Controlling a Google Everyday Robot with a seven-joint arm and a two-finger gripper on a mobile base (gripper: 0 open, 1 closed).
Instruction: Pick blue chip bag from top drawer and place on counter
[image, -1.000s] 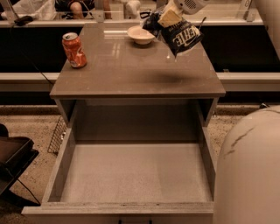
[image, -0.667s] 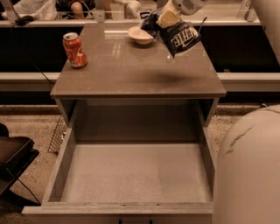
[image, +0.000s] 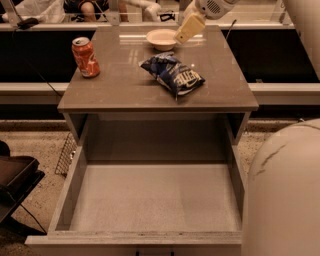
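The blue chip bag (image: 172, 75) lies flat on the counter (image: 120, 92), right of centre, white lettering up. My gripper (image: 184, 33) hangs above the counter's far edge, just behind the bag and apart from it, open and empty. The top drawer (image: 70, 192) is pulled fully out below the counter, and its pale grey floor holds nothing.
An orange soda can (image: 85, 57) stands on the counter's left side. A white bowl (image: 161, 38) sits at the far edge, next to the gripper. My pale rounded body (image: 282, 195) fills the lower right. A wire rack (image: 65, 155) and a dark object (image: 15, 175) are on the floor at left.
The bag was held in the air above the counter's far right. It now lies on the counter and the gripper has let go and stays above.
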